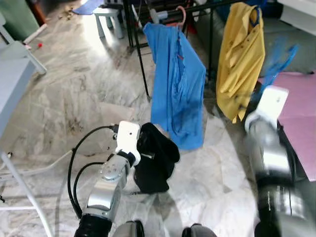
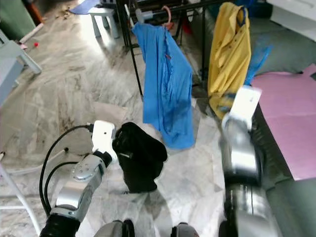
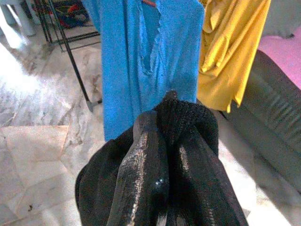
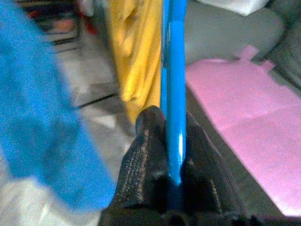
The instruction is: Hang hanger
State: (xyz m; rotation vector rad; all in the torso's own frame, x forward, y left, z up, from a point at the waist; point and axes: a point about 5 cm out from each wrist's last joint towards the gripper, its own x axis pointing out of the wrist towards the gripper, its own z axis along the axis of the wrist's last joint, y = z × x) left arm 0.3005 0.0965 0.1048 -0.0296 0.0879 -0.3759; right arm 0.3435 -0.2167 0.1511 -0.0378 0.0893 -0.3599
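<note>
My right gripper (image 4: 171,136) is shut on a blue hanger (image 4: 174,70), which it holds up beside the yellow shirt (image 1: 240,59); the hanger (image 1: 280,63) looks blurred in the eye views. My left gripper (image 3: 167,141) is shut on a black garment (image 1: 155,158), which droops low in front of me, just short of the blue shirt (image 1: 177,84). Both shirts hang from a black clothes rack (image 1: 143,74); the blue one is on an orange hanger hook (image 1: 182,15).
A pink mat (image 1: 298,108) lies on a grey sofa (image 4: 221,33) at the right. A small stool (image 1: 109,19) stands beyond the rack. A white frame (image 1: 15,64) is at the left, and black cables (image 1: 74,163) loop by my left arm. The floor is marble.
</note>
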